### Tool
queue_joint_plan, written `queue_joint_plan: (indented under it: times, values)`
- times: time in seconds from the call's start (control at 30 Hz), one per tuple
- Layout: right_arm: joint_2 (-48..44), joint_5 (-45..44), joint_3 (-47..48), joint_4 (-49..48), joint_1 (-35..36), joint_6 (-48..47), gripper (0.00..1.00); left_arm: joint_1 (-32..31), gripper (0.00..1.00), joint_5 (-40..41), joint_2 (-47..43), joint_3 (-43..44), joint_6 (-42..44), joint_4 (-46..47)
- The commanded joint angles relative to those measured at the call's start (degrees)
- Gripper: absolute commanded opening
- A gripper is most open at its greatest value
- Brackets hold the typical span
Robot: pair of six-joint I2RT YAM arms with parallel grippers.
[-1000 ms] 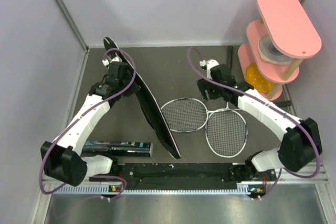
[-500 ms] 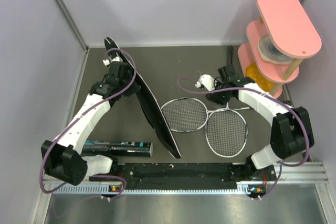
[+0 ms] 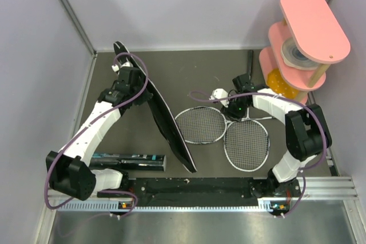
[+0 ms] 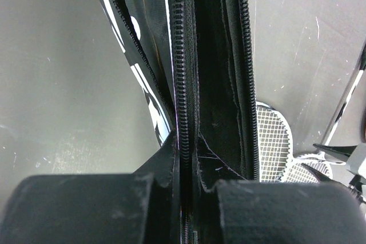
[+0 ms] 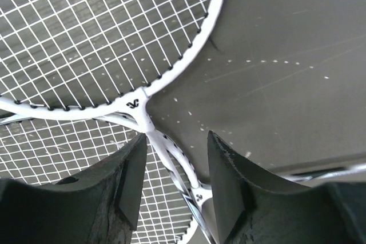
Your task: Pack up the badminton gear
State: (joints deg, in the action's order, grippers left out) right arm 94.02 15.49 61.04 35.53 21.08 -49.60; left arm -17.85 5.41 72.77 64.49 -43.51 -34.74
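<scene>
The black racket bag [image 3: 168, 124] stands on its edge at the left-middle of the table. My left gripper [image 3: 132, 84] is shut on its open zipper edge near the top; the left wrist view shows the pinched bag [image 4: 211, 55] between the jaws of the left gripper [image 4: 186, 195]. Two white-framed rackets, one on the left [image 3: 200, 125] and one on the right [image 3: 246, 146], lie flat with their throats crossing. My right gripper [image 3: 233, 111] is low over that crossing. In the right wrist view the gripper [image 5: 174, 164] is open, its jaws straddling the racket throat [image 5: 143, 98]. The black shuttle tube [image 3: 128, 161] lies near the front left. No shuttlecocks are in view.
A pink tiered stand [image 3: 309, 27] fills the back right corner, holding a tape roll [image 3: 297, 52] and a yellow object [image 3: 280, 84]. A black racket handle [image 3: 250, 60] points toward the back wall. Grey walls close in on the left and the back.
My right gripper has swung from the back-middle forward and down onto the crossing racket throats, with its wrist turned. The left arm and the bag have not moved.
</scene>
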Motion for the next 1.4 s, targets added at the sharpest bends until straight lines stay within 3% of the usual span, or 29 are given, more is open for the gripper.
queue_joint_plan:
  times: [0.0,0.57,0.67,0.77,0.87,0.97,1.07,1.37]
  values:
    - [2.2,4.3,0.4,-0.2,-0.4,-1.1,0.44,0.4,0.0,0.8,-0.2,0.8,0.4,3.6]
    - [7.8,11.0,1.5,-0.7,-0.6,-1.7,0.38,0.9,0.0,1.3,0.5,0.7,0.4,3.5]
    - [9.2,10.3,2.0,-0.7,-0.6,-1.9,0.33,1.0,0.0,1.7,0.5,0.7,0.6,3.5]
    - [9.8,8.9,2.2,-0.8,-0.6,-2.3,0.22,1.1,0.0,2.2,0.4,0.6,0.6,3.5]
    - [9.7,8.2,2.7,-1.2,-0.6,-2.3,0.02,1.1,0.0,2.6,0.4,0.7,0.7,3.5]
    - [6.7,6.4,2.2,-4.2,-0.6,-0.5,0.0,1.4,0.0,4.1,0.2,0.9,0.8,3.5]
    - [1.9,3.7,1.5,-7.8,-0.6,2.1,0.0,1.6,0.0,6.3,-0.3,0.9,0.8,3.6]
    - [-3.5,-13.1,6.1,-8.6,3.2,24.7,0.0,3.1,0.0,12.0,1.9,3.4,0.1,0.7]
